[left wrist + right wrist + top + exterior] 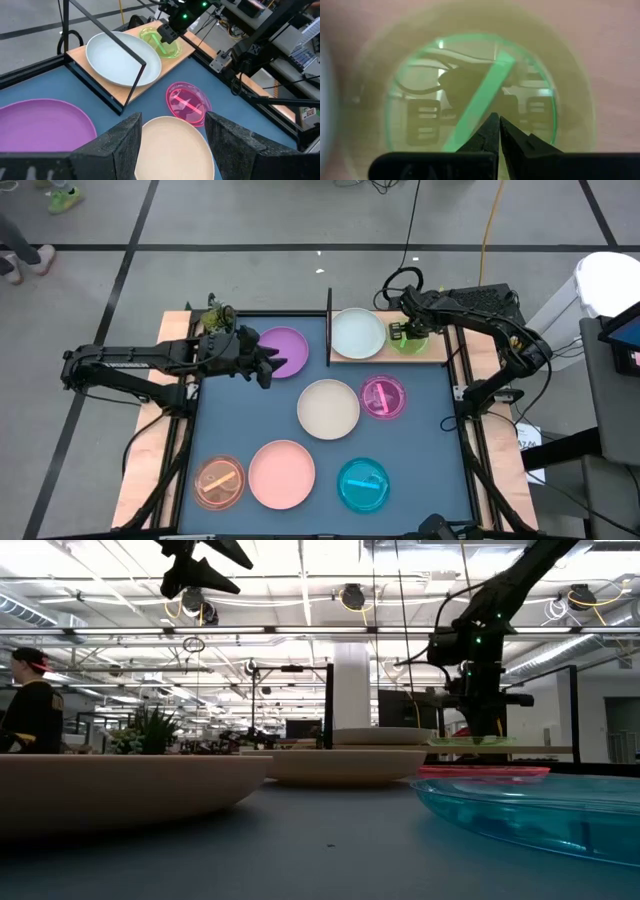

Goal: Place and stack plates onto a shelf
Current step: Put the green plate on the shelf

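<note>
The pale mint plate [357, 333] and the green dish [409, 341] lie on the wooden shelf [440, 352], which has a black upright panel [329, 327] at its left end. My right gripper [498, 119] is shut and points down over the green dish [470, 90], close by its raised middle bar [485, 95]. My left gripper [172, 150] is open and empty, high above the mat between the purple plate [287, 350] and the cream plate [328, 408]. The magenta dish [383, 397], pink plate [282, 473], orange dish [219, 482] and cyan dish [363, 485] lie flat on the blue mat. My right gripper comes at the green dish from above with shut fingers [512, 137] beside the dish's middle bar. I cannot tell whether the fingertips touch the dish. In the low view the dish [470, 741] sits level, low over the shelf.
A small green plant [217, 315] stands at the mat's far left corner. Wooden rails [150, 450] frame the mat's sides. Cables lie behind the shelf, and the right arm's base [480, 300] is at the mat's right side. A person [30, 700] stands far off in the room.
</note>
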Controlling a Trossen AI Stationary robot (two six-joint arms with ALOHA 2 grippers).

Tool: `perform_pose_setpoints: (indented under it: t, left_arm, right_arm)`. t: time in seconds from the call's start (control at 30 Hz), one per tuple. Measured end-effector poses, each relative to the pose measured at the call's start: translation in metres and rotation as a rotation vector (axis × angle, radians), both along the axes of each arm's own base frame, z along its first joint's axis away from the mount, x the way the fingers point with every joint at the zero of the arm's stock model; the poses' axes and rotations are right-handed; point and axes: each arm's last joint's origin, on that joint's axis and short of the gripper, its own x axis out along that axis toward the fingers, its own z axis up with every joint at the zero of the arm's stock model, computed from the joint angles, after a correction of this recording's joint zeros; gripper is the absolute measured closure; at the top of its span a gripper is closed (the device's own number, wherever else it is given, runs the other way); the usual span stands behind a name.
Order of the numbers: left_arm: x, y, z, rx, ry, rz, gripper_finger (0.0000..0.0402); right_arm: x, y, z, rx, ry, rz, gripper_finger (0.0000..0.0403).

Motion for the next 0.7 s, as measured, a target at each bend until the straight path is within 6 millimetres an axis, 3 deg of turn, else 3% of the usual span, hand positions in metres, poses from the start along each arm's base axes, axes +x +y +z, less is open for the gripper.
perform_pose_setpoints:
  t: [0.2, 0.7]
  left_arm:
    - [0.0, 0.0, -0.001, -0.002, 0.008, 0.001, 0.0181]
    - [0.0, 0.0, -0.001, -0.021, 0.0, 0.011, 0.0181]
  right_arm:
    - [-0.006, 0.007, -0.012, 0.024, 0.021, -0.009, 0.0403]
    - [-0.006, 0.006, -0.013, 0.002, 0.025, -0.018, 0.0403]
